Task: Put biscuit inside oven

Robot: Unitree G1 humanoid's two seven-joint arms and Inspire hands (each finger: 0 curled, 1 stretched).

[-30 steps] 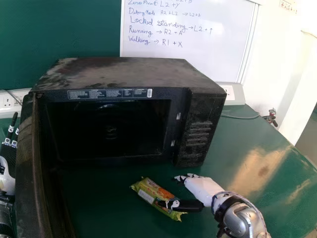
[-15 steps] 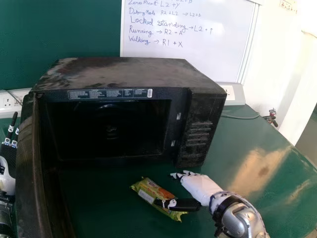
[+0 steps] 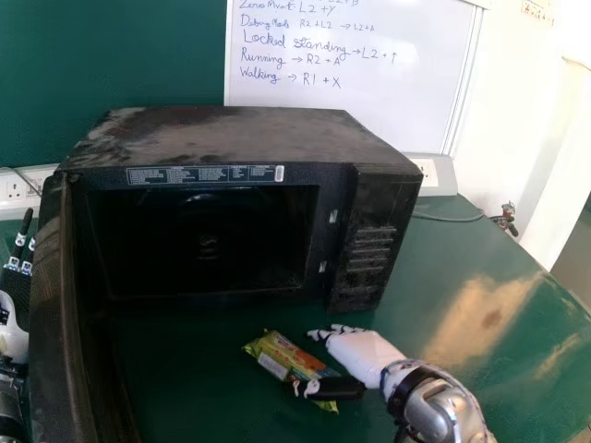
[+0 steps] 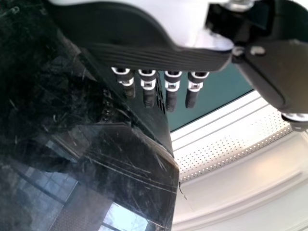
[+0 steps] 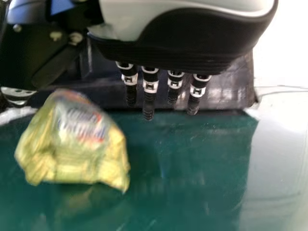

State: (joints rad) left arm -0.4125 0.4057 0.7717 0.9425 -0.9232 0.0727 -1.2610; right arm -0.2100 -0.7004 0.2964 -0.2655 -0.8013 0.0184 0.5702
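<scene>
The biscuit packet (image 3: pixel 277 355) lies on the bench (image 3: pixel 443 277), between the front of the oven (image 3: pixel 249 134) and the bench's near edge. It sits at a slant: one end points toward the oven's front and the left edge of the bench, the other toward the near edge and the right. Its wrapper is yellow-green with some red and a pale label. The packet is outside the oven, well apart from the bench's right edge.

The right robot hand (image 3: pixel 360 353) is wide, with its fingers straight. They extend past the packet on its right side, in front of the oven, while the dark thumb (image 3: pixel 337 389) reaches across the packet's near end. I cannot tell whether the thumb touches the wrapper. In the right wrist view the fingers (image 5: pixel 149 98) hang apart from the packet.

The left robot hand (image 3: pixel 11 328) is wide too, its fingers straight, on the outer side of the oven door (image 3: pixel 55 314) toward the bench's left edge. The door is swung out toward the near edge, leaving the dark cavity (image 3: pixel 208 245) uncovered.

Near the bench's far right corner stand a white socket box (image 3: pixel 441 177) and a thin cable (image 3: pixel 452 218). A whiteboard (image 3: pixel 369 101) with handwriting rises behind the bench's far edge.
</scene>
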